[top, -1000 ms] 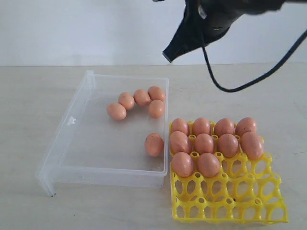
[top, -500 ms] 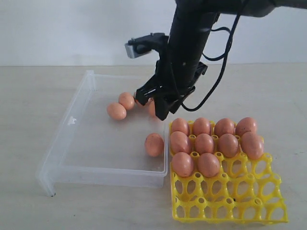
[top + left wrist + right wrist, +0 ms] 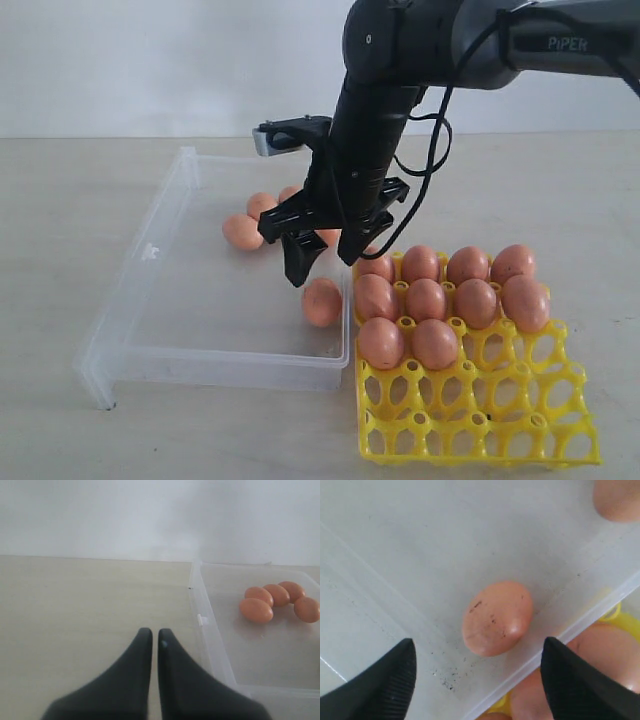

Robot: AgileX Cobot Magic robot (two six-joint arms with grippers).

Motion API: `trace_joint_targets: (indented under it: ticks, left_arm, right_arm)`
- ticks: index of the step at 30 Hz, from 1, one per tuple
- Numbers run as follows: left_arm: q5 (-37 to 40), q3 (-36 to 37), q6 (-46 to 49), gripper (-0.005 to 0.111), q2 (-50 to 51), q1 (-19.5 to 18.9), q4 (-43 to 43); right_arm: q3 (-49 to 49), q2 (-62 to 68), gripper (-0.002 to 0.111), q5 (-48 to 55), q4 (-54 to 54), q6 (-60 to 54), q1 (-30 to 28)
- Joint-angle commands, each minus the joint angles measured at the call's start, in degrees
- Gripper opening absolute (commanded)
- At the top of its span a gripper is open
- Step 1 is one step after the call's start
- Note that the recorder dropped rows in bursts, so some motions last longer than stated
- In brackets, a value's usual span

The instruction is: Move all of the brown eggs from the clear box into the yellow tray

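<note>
**Right gripper open above a lone egg in the box**

A pale table point(image 3: 70, 190) carries everything, with a white wall behind it. The black right arm point(image 3: 400, 70) comes in from the upper right of the exterior view. It bends down over the right side of the box point(image 3: 135, 280), a clear shallow bin lying left of the middle.

Just beside the box's right wall, toward the front, sits the yellow tray point(image 3: 480, 425). Ten eggs point(image 3: 425, 300) stand in its cups, filling the two back rows and the two left cups of the third row.

Inside the box, a cluster of eggs point(image 3: 243, 232) lies near the far wall, partly hidden behind the arm in the exterior view. In the left wrist view they are huddled together. One lone egg point(image 3: 322, 301), faintly speckled, lies on its side close to the box's right wall, with the tray just beyond that wall.

The right gripper point(image 3: 325, 268) hangs just above the lone egg. Its jaws are spread wide and hold nothing. In its wrist view the two fingertips point(image 3: 390, 680) stand on either side of the egg, clear of it.

The left gripper point(image 3: 155, 636) is over bare table, outside the box wall that bears a small tab. Its jaws are pressed together with only a thin slit and nothing between them.
</note>
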State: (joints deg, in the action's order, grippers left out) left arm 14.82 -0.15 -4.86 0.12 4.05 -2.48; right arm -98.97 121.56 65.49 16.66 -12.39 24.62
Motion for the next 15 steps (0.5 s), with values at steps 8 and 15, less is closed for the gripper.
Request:
trace_joint_targets:
  ticks: [8, 15]
  left_arm:
    - [-0.47, 0.15, 0.13, 0.004, -0.12, -0.19, 0.14]
    - [-0.47, 0.15, 0.13, 0.004, -0.12, -0.19, 0.14]
  right_arm:
    - [-0.47, 0.04, 0.062, -2.0, 3.2, 0.06, 0.02]
    - [-0.47, 1.74, 0.062, -3.16, 3.2, 0.39, 0.02]
